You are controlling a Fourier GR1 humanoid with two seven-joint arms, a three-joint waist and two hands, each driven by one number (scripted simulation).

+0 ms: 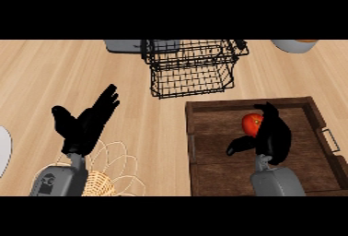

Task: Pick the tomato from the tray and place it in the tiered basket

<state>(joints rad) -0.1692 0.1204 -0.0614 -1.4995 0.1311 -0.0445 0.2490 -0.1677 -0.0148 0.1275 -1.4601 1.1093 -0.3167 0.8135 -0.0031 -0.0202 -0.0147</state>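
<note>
A red tomato (251, 123) lies in the back half of the brown wooden tray (211, 156) at the right of the counter. My right hand (273, 137) is over the tray, its palm against the tomato's right side and hiding part of it. Its fingers point away from me and the thumb sticks out to the left below the tomato, so the hand is open. The black wire tiered basket (194, 67) stands just behind the tray, at the counter's back middle. My left hand (83, 123) rests open at the left, fingers up.
A woven wicker holder (112, 173) sits by my left forearm at the front. A white plate's edge (2, 154) shows at the far left. A grey object (125, 45) and a white bowl (294, 45) stand at the back.
</note>
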